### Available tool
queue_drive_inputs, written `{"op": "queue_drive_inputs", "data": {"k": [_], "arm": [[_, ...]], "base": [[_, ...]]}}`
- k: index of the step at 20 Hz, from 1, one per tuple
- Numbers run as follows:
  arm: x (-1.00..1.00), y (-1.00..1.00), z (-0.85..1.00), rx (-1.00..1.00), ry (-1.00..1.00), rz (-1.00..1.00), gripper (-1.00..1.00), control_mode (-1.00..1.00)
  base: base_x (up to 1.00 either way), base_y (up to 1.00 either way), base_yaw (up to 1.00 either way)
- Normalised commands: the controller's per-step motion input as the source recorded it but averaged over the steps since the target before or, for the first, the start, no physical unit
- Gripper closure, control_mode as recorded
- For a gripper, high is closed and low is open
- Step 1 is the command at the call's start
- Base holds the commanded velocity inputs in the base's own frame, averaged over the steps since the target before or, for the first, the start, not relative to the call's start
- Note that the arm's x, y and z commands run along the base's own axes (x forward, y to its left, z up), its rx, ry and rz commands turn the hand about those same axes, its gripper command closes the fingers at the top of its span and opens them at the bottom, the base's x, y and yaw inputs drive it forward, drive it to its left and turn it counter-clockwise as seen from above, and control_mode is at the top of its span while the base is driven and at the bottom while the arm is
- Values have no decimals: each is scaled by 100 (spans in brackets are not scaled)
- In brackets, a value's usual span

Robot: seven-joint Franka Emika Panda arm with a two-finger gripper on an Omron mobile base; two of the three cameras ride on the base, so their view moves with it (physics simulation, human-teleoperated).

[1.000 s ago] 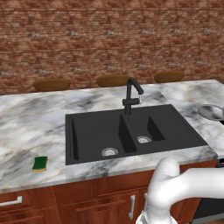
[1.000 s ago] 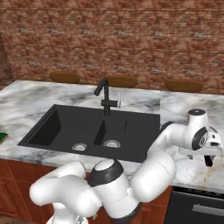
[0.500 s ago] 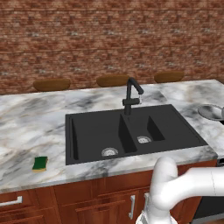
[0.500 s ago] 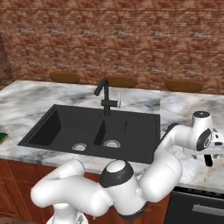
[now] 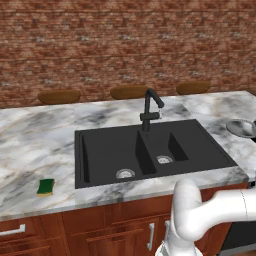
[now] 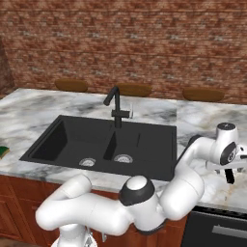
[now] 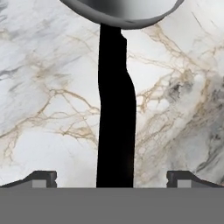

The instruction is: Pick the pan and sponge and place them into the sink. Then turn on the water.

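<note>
Left base view: the silver pan (image 5: 242, 128) sits on the marble counter (image 5: 40, 145) well right of the matte black sink (image 5: 150, 150); the green-topped sponge (image 5: 46, 187) lies near the counter's front edge, left of the sink.

Right base view: the gripper (image 6: 230, 174) hangs low over the counter to the right of the sink, beyond the curved black faucet (image 6: 115, 103).

Hand view: the pan's flat black handle (image 7: 115, 109) runs straight between the wide-open jaws, its round shiny bowl at the top. A good grasp probably means lowering squarely and closing across the handle's narrow width.
</note>
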Motion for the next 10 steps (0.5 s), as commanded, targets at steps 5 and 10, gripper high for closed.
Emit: {"op": "queue_drive_inputs", "data": {"k": [5,10], "arm": [[25,-6,-14,0,0,5,-100,-100],[9,-6,-29,0,0,6,-100,-100]], "base": [[0,0,0],[0,0,0]]}}
